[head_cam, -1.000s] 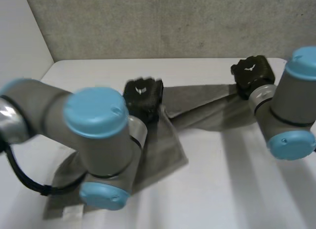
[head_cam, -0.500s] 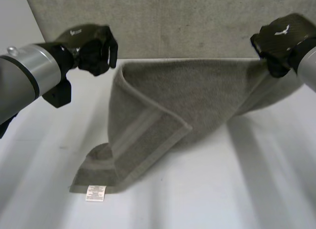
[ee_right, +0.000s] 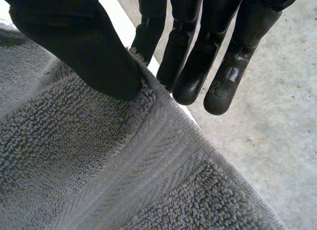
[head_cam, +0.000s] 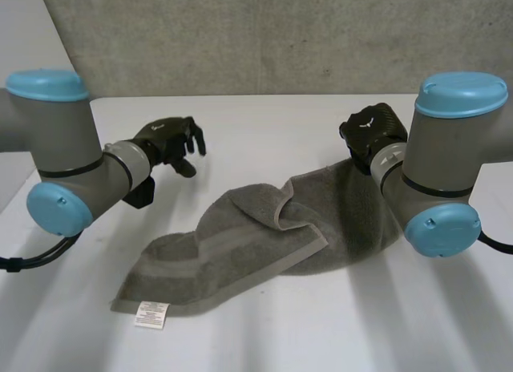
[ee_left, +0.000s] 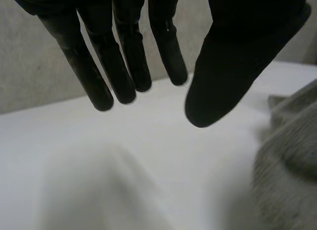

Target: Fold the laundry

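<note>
A white table (head_cam: 304, 119) carried one grey towel (head_cam: 240, 248), rumpled and partly folded over itself. The towel's end bearing a white label (head_cam: 151, 313) lay flat on the surface; its opposite end rose clear. Bare tabletop lay on every side of the towel.
</note>
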`<state>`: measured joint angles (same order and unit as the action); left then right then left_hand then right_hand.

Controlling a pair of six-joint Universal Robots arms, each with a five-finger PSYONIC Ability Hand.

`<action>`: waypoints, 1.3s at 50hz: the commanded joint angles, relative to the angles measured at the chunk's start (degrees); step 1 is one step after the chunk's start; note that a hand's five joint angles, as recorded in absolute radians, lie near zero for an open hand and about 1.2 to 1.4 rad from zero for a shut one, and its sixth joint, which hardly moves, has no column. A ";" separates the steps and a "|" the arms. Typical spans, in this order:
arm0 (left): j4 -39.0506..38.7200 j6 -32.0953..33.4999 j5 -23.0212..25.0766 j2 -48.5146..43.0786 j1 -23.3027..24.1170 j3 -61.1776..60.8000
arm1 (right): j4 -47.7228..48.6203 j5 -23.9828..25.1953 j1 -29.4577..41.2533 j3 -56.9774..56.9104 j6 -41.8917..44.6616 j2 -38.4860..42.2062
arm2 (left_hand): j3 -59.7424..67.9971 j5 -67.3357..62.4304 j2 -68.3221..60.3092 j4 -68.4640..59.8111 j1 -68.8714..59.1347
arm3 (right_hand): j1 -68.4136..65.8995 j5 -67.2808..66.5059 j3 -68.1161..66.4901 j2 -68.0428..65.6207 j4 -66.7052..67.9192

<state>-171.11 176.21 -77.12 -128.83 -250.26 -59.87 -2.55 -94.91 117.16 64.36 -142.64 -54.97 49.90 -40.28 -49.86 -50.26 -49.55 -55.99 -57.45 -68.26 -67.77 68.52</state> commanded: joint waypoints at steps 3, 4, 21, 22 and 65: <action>-1.85 -11.93 -9.95 11.76 13.02 -6.84 | -0.26 -0.01 -0.09 2.70 -0.18 -4.35 | -19.14 19.52 19.09 19.50 18.78 | -24.01 -12.55 -11.74 -12.23 11.48; -1.86 -11.94 -9.98 11.76 13.05 -6.84 | -0.26 -0.01 0.09 3.57 -0.27 -5.14 | -19.16 19.54 19.12 19.52 18.81 | -24.01 -12.55 -11.74 -12.23 11.48; -3.62 -9.57 -24.83 -10.65 27.72 10.38 | -0.09 0.17 -0.35 11.32 -0.53 -12.09 | -33.29 33.67 33.25 33.65 32.94 | -24.01 -12.55 -11.74 -12.23 11.48; -3.62 -8.79 -25.53 -12.31 28.16 11.34 | 0.00 0.25 -0.44 11.67 -0.53 -12.09 | -33.12 33.51 33.08 33.49 32.77 | -24.01 -12.55 -11.74 -12.23 11.48; -1.01 18.71 -27.04 3.94 17.28 -11.06 | -10.62 3.68 -2.28 10.62 12.11 -4.44 | 30.10 -29.72 -30.14 -29.74 -30.45 | -24.01 -12.55 -11.74 -12.23 11.48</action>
<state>-181.11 187.65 -108.86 -124.89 -228.03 -70.78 -8.15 -92.42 115.98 76.26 -134.46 -60.08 68.96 -58.53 -69.20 -69.43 -67.62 -55.99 -57.51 -68.26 -67.77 68.52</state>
